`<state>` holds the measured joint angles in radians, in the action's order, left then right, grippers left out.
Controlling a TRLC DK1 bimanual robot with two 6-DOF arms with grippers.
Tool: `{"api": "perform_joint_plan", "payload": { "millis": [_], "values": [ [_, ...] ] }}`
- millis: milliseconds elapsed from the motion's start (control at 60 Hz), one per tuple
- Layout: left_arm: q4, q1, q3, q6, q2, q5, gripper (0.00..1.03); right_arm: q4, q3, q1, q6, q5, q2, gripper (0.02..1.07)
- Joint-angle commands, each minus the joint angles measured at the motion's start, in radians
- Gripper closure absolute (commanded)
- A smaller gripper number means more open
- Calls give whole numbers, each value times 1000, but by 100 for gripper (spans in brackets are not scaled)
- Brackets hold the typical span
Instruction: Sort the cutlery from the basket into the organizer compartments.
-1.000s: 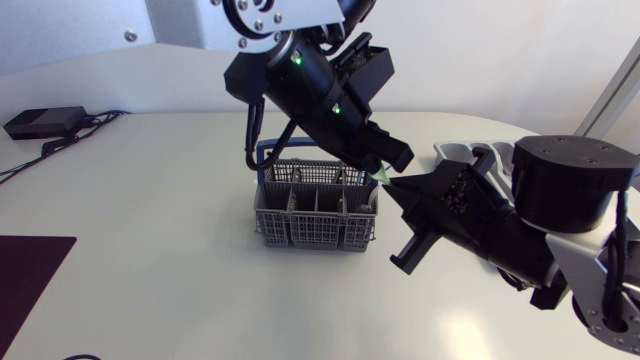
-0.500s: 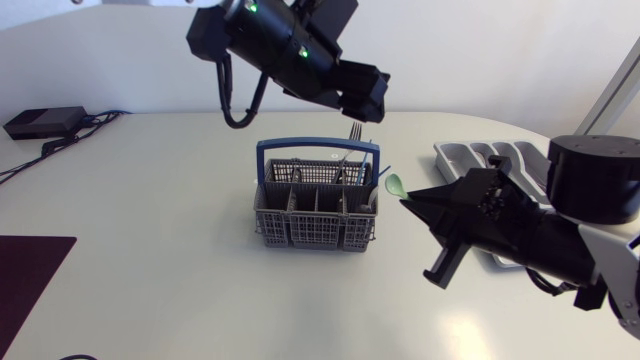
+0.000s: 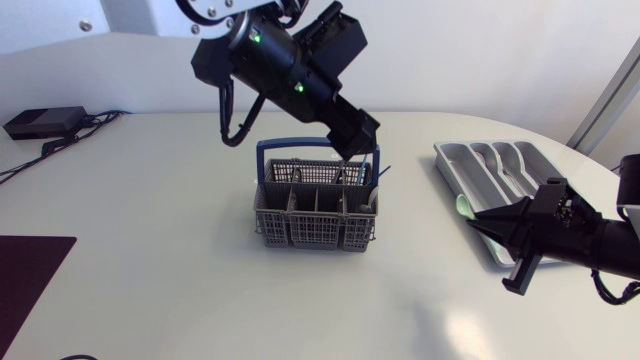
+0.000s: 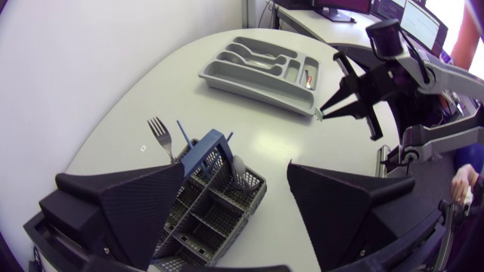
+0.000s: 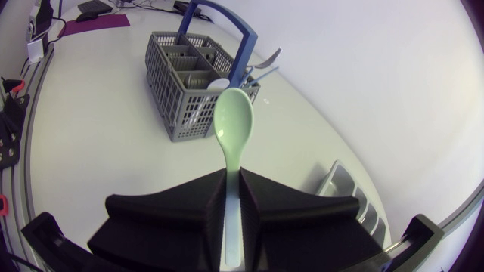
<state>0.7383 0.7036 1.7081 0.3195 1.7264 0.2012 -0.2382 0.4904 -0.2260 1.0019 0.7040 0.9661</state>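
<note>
Head view, right arm: the right pincer has drawn back from the cutlery basket toward the table's right edge. It carries the green spoon, which is now just beside the organizer.
Head view, left arm: the left pincer, raised a moment ago, has dipped again over the basket's right end.
Left wrist view: the left pincer has its fingers apart with nothing between them. The basket is beneath it, and a fork stands in the basket.
Right wrist view: the right pincer is clamped on the spoon handle, with the spoon's bowl ahead of it and the basket beyond.
Meaning: the spoon is out of the basket but not yet in a compartment. The left arm looks set for the next piece.
</note>
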Motion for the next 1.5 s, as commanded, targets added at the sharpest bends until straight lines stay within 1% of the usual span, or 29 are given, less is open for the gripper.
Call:
{"api": "perform_joint_plan", "payload": {
  "millis": [0, 33, 83, 150, 267, 317, 383, 450, 600, 717, 850, 1000, 1083, 1200, 1383, 1417, 1450, 1483],
  "values": [
    [-2, 19, -44, 84, -8, -3, 11, -33, 40, -75, 132, 35, 59, 101],
    [-7, 27, -57, 112, -11, -3, 11, -50, 56, -105, 168, 52, 85, 101],
    [-20, 37, -84, 147, -16, -5, 11, -107, 91, -159, 256, 78, 137, 101],
    [-54, 51, -123, 191, -24, -5, 11, -170, 137, -213, 362, 86, 207, 101],
    [-116, 74, -194, 266, -31, -11, 12, -240, 226, -317, 520, 109, 339, 101],
    [-169, 93, -245, 323, -33, -39, 12, -250, 263, -366, 600, 109, 405, 101],
    [-201, 100, -266, 354, -27, -45, 12, -273, 300, -404, 676, 107, 462, 101],
    [-205, 106, -268, 378, -16, -48, 12, -288, 336, -444, 759, 104, 516, 101],
    [-220, 106, -265, 434, 16, -51, 12, -294, 412, -501, 870, 94, 628, 101],
    [-240, 111, -263, 464, 36, -57, 12, -297, 474, -536, 955, 65, 714, 101],
    [-240, 120, -246, 486, 62, -65, 12, -312, 557, -567, 1040, 20, 812, 101],
    [-238, 123, -239, 521, 81, -66, 12, -311, 631, -587, 1089, -24, 887, 101],
    [-238, 126, -234, 535, 91, -69, 12, -311, 668, -590, 1115, -67, 931, 101],
    [-237, 134, -226, 566, 114, -94, 14, -296, 674, -595, 1147, -129, 953, 101],
    [-228, 140, -212, 607, 133, -137, 14, -286, 666, -598, 1158, -169, 948, 101],
    [-226, 142, -209, 616, 139, -141, 15, -285, 663, -595, 1158, -182, 948, 101],
    [-224, 143, -208, 622, 144, -149, 15, -282, 659, -593, 1158, -189, 948, 100],
    [-224, 143, -205, 632, 153, -158, 16, -279, 654, -590, 1158, -198, 948, 97]
  ]
}}
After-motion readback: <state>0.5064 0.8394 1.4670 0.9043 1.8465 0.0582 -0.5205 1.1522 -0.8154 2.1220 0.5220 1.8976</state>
